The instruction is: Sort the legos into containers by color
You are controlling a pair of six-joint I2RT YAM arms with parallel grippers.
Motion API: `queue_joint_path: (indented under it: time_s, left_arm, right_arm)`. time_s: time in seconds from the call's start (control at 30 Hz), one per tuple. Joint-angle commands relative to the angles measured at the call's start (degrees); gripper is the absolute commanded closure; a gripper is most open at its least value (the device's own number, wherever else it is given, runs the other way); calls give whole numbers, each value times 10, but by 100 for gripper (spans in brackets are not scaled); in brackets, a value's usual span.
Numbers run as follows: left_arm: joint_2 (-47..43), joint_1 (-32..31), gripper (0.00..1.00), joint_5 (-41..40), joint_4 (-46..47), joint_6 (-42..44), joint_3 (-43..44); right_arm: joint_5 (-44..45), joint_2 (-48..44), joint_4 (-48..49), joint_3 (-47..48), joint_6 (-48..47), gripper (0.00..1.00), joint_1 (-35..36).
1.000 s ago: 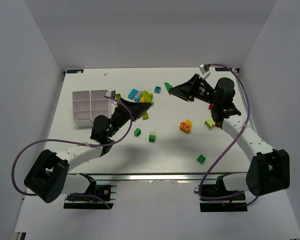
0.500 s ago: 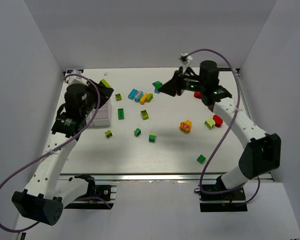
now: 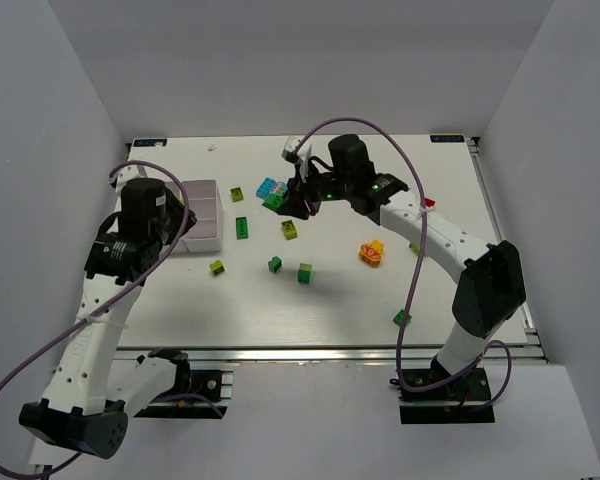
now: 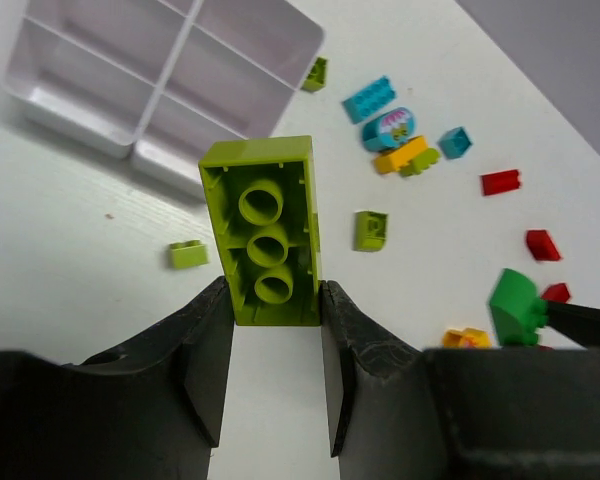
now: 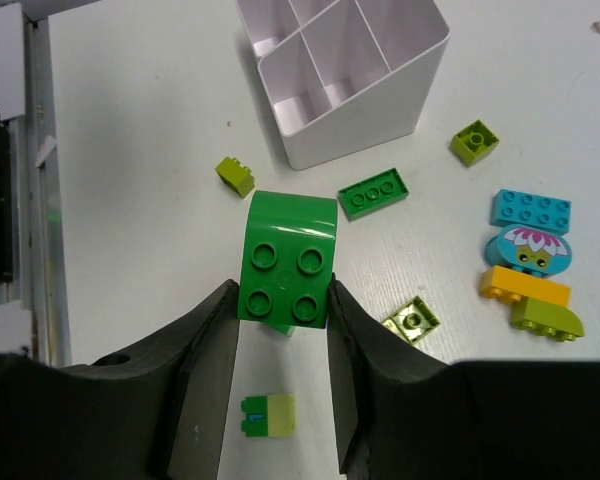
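1. Left gripper (image 4: pixel 272 300): jaws narrow and clamped on the long sides of a lime brick (image 4: pixel 265 230). The brick stands upright between the fingers, off the table, with the three hollow tubes of its underside facing the wrist camera.
2. Right gripper (image 5: pixel 280 305): jaws pinch a green brick (image 5: pixel 287 258) with four studs and one rounded edge. The studs face the camera and the brick is held clear of the table.
3. Top view: the right gripper and its green brick sit upper centre. The left gripper is at the left of the frame by the tray (image 3: pixel 202 215); its fingers are hard to make out there.
4. Tray: white with square compartments. It is at upper left in the left wrist view and top centre in the right wrist view.
5. Loose bricks on the table (image 3: pixel 330 300), right wrist view:
   - A flat green plate (image 5: pixel 373 193) lies just below the tray.
   - A cyan plate (image 5: pixel 530 208), a round piece (image 5: pixel 526 248), an orange brick (image 5: pixel 525 285) and a lime wedge (image 5: pixel 547 318) are bunched at the right edge.
6. Markings: the round piece carries a pink flower print. A small green brick (image 5: pixel 268 413) at bottom centre bears a blue mark, too small to read.
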Motion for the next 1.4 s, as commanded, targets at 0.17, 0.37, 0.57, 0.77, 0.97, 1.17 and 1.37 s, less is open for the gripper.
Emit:
queue_joint_path:
  time_s: [0.17, 0.37, 0.57, 0.77, 0.97, 1.17, 1.37]
  left_arm:
    - [39, 91, 100, 42, -15, 59, 1]
    - [112, 253, 100, 311, 95, 47, -42]
    - [181, 293, 100, 474, 240, -29, -60]
    - [227, 295, 100, 489, 281, -56, -23]
    - [230, 296, 100, 447, 332, -122, -54]
    - [221, 313, 100, 462, 440, -246, -113]
    - [208, 338, 100, 470, 496, -351, -152]
  right_arm:
    - [26, -5, 10, 26, -43, 100, 5]
    - [30, -21, 27, 6, -39, 100, 6]
    - [31, -42, 49, -30, -25, 100, 4]
    - [32, -61, 74, -60, -5, 100, 3]
    - [35, -67, 90, -74, 5, 100, -1]
    - [34, -74, 98, -85, 11, 100, -8]
    - [32, -83, 105, -99, 17, 100, -11]
